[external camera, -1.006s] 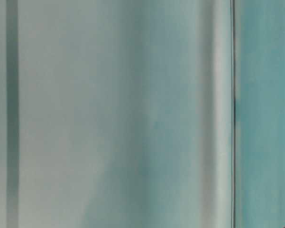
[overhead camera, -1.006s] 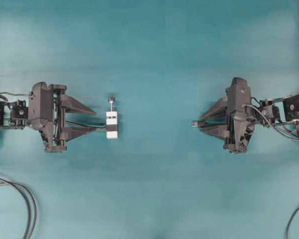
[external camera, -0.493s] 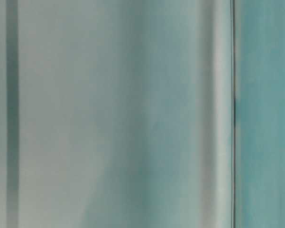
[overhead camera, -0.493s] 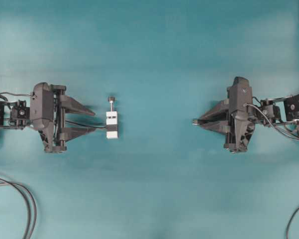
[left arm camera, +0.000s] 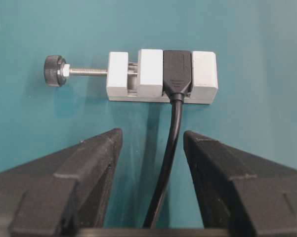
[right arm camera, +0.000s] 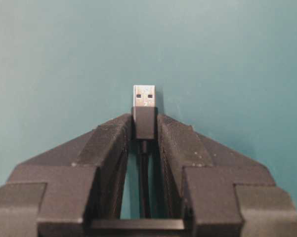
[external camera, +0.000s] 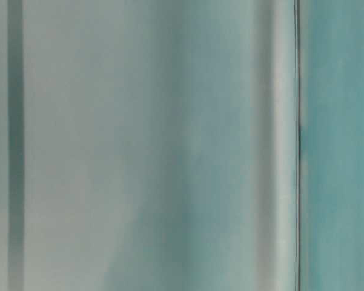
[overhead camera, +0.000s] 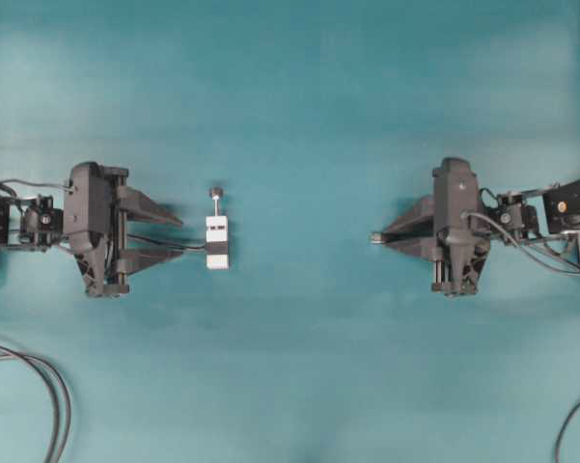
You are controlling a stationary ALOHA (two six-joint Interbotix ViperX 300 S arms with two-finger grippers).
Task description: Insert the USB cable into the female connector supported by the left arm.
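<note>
The female connector [left arm camera: 177, 72] is a black socket clamped in a small white block [overhead camera: 217, 241] with a black-knobbed screw [left arm camera: 54, 71]; it lies on the teal table. Its cable [left arm camera: 168, 163] runs back between the fingers of my left gripper [overhead camera: 177, 237], which is open and just left of the block, touching nothing. My right gripper [overhead camera: 388, 236] is shut on the USB cable's black plug [right arm camera: 145, 122]. The metallic tip [right arm camera: 144, 96] sticks out past the fingertips and points left toward the block, a wide gap away.
Loose dark cables [overhead camera: 41, 386] loop at the front left corner and another cable [overhead camera: 571, 424] at the front right. The table-level view shows only a blurred pale surface.
The right gripper's fingers have closed onto the USB plug and it has shifted slightly left. The left gripper has barely moved and stays open.
</note>
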